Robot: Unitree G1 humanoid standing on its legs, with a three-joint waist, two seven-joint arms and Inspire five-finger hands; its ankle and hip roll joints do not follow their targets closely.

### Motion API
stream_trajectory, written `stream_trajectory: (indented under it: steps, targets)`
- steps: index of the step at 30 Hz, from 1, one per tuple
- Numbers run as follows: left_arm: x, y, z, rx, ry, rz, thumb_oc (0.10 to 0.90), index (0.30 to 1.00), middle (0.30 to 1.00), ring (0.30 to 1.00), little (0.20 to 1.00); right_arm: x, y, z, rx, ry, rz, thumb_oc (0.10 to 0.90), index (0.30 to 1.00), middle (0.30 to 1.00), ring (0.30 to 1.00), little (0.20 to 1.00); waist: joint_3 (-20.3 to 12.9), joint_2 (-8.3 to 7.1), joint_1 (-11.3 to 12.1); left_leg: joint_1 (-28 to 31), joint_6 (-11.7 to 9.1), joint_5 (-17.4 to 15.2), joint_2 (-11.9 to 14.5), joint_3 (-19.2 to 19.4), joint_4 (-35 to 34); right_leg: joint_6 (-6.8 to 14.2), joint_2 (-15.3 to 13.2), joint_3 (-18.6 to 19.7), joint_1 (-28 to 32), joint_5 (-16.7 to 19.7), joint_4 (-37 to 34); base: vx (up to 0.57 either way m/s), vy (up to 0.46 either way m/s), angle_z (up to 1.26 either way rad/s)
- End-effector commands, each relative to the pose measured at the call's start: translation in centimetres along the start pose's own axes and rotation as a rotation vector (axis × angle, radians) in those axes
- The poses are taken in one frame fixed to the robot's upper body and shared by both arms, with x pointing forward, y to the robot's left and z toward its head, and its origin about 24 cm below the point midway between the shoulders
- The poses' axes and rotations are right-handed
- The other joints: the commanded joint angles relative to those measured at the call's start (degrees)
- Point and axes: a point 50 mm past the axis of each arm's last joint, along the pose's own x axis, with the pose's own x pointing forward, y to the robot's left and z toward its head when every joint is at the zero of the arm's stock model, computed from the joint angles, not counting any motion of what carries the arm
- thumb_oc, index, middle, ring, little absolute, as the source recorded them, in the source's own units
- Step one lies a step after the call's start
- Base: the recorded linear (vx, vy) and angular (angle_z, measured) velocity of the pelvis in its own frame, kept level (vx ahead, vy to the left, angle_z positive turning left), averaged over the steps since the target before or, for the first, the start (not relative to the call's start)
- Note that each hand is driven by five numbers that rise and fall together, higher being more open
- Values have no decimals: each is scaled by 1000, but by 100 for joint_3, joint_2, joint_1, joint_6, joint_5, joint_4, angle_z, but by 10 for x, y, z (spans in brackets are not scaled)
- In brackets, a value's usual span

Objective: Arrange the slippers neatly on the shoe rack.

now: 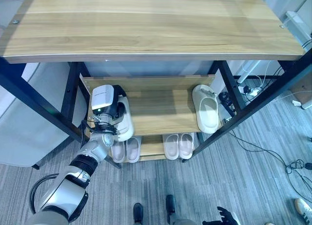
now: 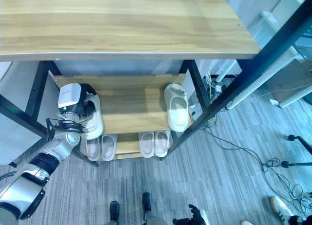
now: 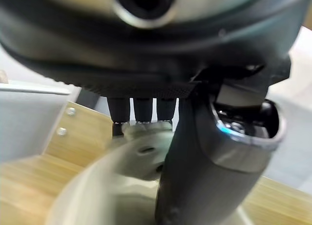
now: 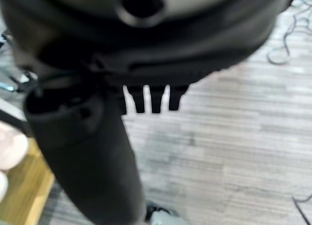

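Observation:
A cream slipper (image 1: 125,123) lies at the left end of the rack's middle shelf (image 1: 161,113), toe toward the back. My left hand (image 1: 111,109) is closing on it. In the left wrist view the thumb (image 3: 209,176) presses inside the slipper (image 3: 117,191) and the fingers hook over its far edge. Its mate, a second cream slipper (image 1: 207,108), lies at the right end of the same shelf, its heel overhanging the front edge. My right hand (image 1: 222,217) hangs low over the floor, fingers relaxed and holding nothing (image 4: 87,152).
The bottom shelf holds a pinkish pair (image 1: 126,149) and a white pair (image 1: 178,146). A wide wooden top shelf (image 1: 151,25) overhangs the rack. Black frame posts (image 1: 229,86) flank the shelves. Cables and a power strip (image 1: 251,91) lie on the floor to the right.

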Motion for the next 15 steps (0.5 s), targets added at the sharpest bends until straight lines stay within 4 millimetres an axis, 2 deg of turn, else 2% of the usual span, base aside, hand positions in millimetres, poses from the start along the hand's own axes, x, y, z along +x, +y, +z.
stream_trajectory:
  steps: [1, 9, 10, 15]
  targets:
    - [44, 43, 61, -99, -208, 220, 400, 300, 300, 300, 300, 8, -35, 11, -33, -59, -125, 800, 900, 900, 900, 900, 272, 238, -107, -139, -260, -273, 12, -185, 13, 566, -157, 67, 140, -322, 110, -44, -31, -12]
    - [54, 44, 95, -82, -300, 228, 400, 300, 300, 300, 300, 10, -44, 17, -67, -81, -162, 800, 900, 900, 900, 900, 426, 268, -250, -443, -267, -213, 52, -50, 13, 572, -154, 195, -239, -235, 127, -13, -21, -7]
    - [58, 46, 104, -83, -323, 235, 400, 300, 300, 300, 300, 11, -46, 20, -70, -88, -172, 800, 900, 900, 900, 900, 467, 284, -289, -497, -269, -201, 57, -31, 13, 579, -159, 226, -315, -202, 126, 0, -14, -16]
    - [66, 58, 125, -101, -373, 278, 400, 300, 300, 300, 300, 12, -48, 26, -65, -111, -180, 800, 900, 900, 900, 900, 544, 296, -366, -619, -278, -179, 72, 43, 13, 591, -147, 295, -475, -141, 114, 4, -21, -4]
